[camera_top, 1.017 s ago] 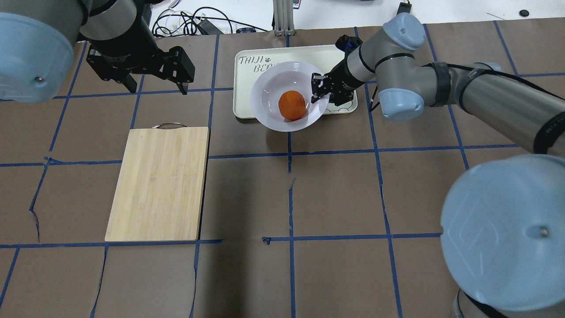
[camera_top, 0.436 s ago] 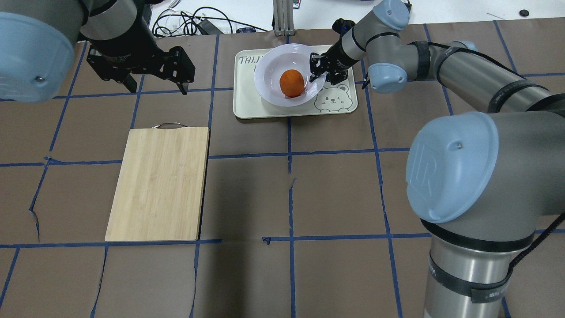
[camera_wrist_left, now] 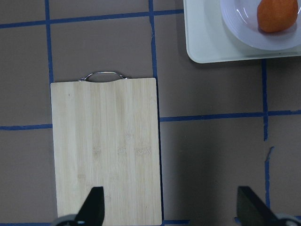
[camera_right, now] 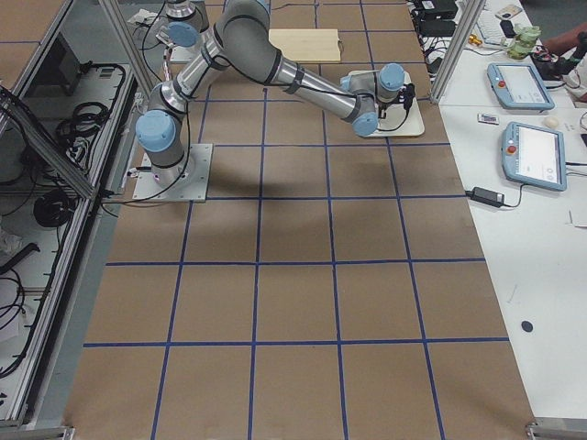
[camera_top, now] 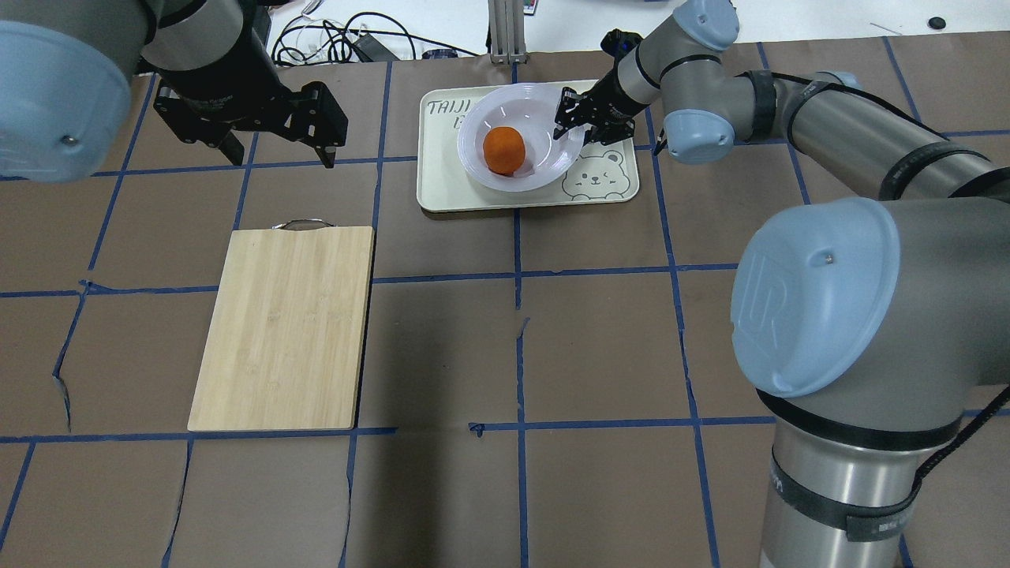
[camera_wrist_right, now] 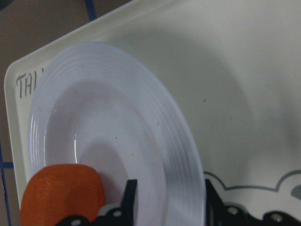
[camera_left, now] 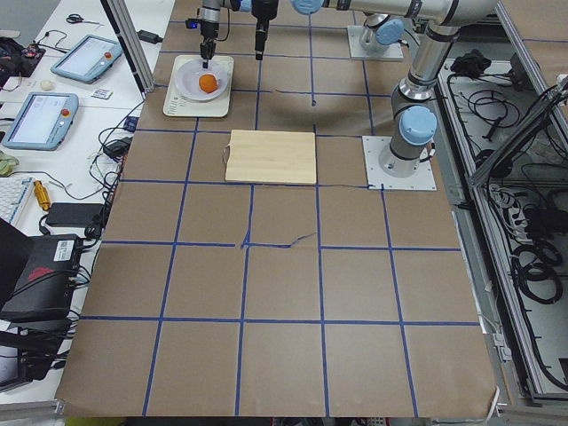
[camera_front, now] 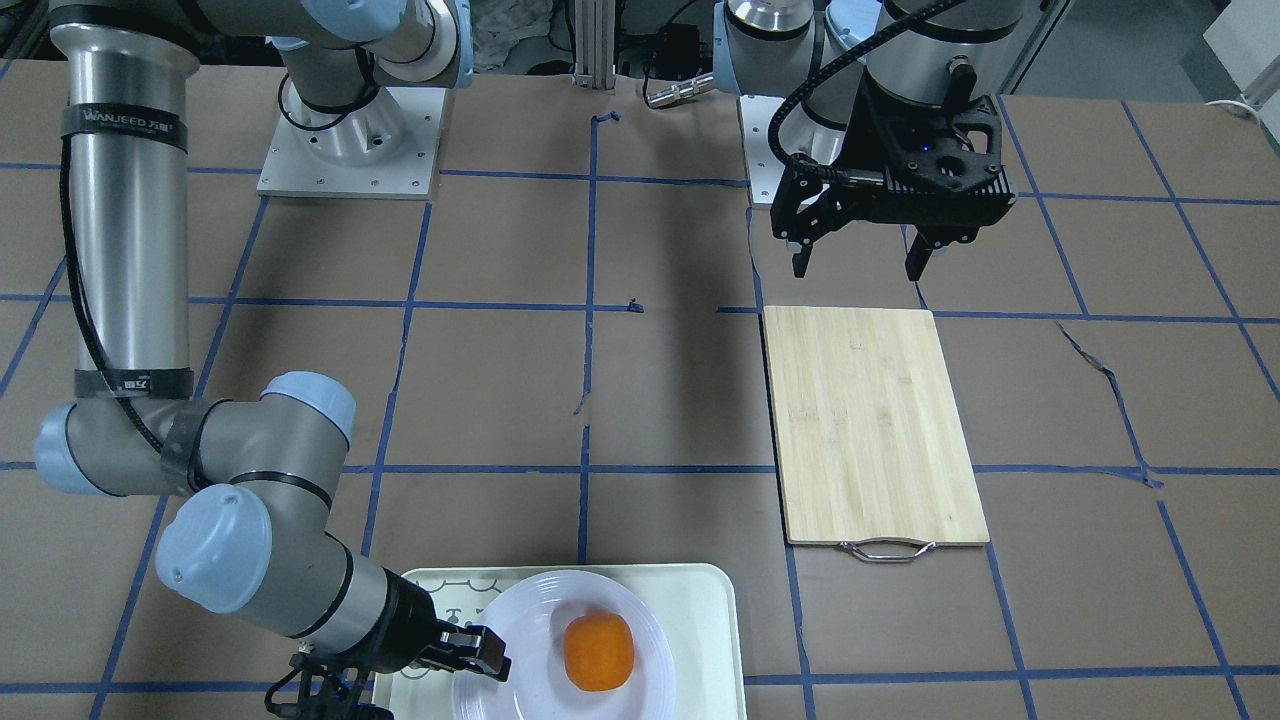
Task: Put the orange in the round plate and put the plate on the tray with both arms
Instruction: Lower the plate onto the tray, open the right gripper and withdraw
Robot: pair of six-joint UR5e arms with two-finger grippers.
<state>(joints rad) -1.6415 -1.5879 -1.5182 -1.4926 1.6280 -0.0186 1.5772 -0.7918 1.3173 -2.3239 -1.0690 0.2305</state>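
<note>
The right tool (camera_top: pixel 578 120) was opening around the rim of the plate (camera_top: pixel 544 164) on the tray (camera_top: pixel 442 183), with the orange (camera_top: pixel 503 150) resting in the hollow just beyond it (the plate looked slightly tilted). The left tool (camera_top: pixel 280 156) hung spread and empty, well aside. Setting-down seemed in hand; the next move likely called for letting go fully.

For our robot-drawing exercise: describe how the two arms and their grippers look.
The left arm and right arm are silver-grey tubes with rounded light-blue joint caps. A black cable runs along the right arm under black bands, one lettered WANJEED. The left gripper and right gripper are black with two slim jaws each.
</note>
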